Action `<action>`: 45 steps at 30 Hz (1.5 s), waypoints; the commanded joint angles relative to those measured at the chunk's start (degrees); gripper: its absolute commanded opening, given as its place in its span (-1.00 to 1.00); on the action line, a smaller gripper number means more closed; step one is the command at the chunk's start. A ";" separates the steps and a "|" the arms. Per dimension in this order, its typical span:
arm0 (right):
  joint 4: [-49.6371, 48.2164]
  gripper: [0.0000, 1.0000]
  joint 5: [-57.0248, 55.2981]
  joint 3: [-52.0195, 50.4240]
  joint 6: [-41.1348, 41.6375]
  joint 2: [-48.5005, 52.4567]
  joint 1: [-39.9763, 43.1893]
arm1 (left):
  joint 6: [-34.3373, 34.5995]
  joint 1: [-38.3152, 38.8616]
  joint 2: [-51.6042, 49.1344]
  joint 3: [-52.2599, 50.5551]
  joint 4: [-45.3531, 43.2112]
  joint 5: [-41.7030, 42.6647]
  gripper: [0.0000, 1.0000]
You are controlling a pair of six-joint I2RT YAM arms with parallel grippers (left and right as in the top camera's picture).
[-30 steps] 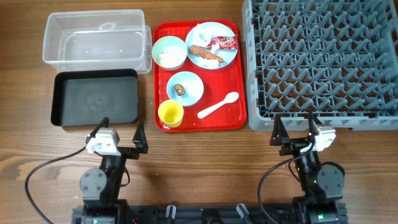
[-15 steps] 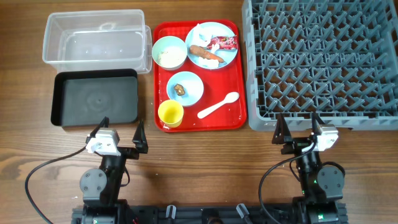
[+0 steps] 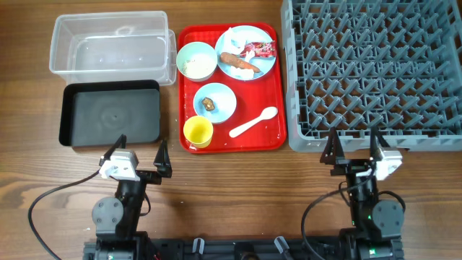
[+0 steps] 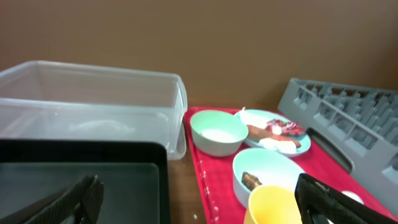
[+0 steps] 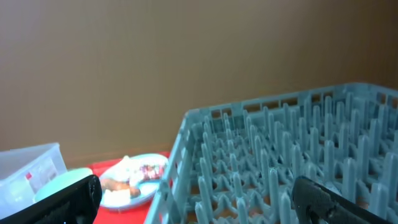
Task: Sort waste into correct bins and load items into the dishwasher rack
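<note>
Red serving tray (image 3: pixel 256 94) on wooden table (image 3: pixel 238 188).

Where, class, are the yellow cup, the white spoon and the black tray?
Yellow cup (image 3: pixel 198 131): overhead view, middle of its open mouth.
White spoon (image 3: pixel 250 123): overhead view, middle of its handle.
Black tray (image 3: pixel 112 114): overhead view, its bare floor.

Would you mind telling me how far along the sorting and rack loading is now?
Done: nothing; the clear plastic tub, black rectangular tray and grey pegged rack are empty. In hand: nothing; the left end effector and right end effector are open. Left: all waste and dishes sit on the red serving tray, including the small yellow cup and white plastic spoon.
</note>
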State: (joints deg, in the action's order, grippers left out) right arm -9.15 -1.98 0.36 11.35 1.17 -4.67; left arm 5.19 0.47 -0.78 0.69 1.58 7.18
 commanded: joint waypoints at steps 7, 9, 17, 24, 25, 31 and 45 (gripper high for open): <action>-1.36 1.00 2.01 4.52 0.02 -0.09 0.24 | -0.26 0.42 0.61 2.51 -3.76 0.87 1.00; -1.29 1.00 2.10 5.42 -0.87 0.68 0.24 | -0.26 0.42 0.35 4.28 -3.69 0.87 1.00; -1.18 1.00 9.77 17.49 -7.17 17.94 0.24 | -0.31 0.42 -15.47 20.83 2.73 0.87 1.00; 15.28 0.99 16.28 41.13 -11.41 41.66 0.24 | -3.54 0.44 -40.30 44.37 11.87 0.68 1.00; 19.82 0.99 16.28 45.62 -11.41 45.35 0.24 | -3.50 0.44 -44.85 48.24 13.90 0.90 1.00; 44.26 0.99 18.25 67.08 -11.32 63.23 0.24 | -3.52 5.73 -76.98 81.77 41.53 4.94 0.99; 44.35 0.99 27.76 67.41 -11.17 68.67 0.24 | 12.90 12.55 -99.45 85.11 68.94 4.09 1.00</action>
State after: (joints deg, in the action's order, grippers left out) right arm 35.31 24.43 66.48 0.73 68.82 -4.40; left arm 10.90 13.02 -99.79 89.93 71.46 11.86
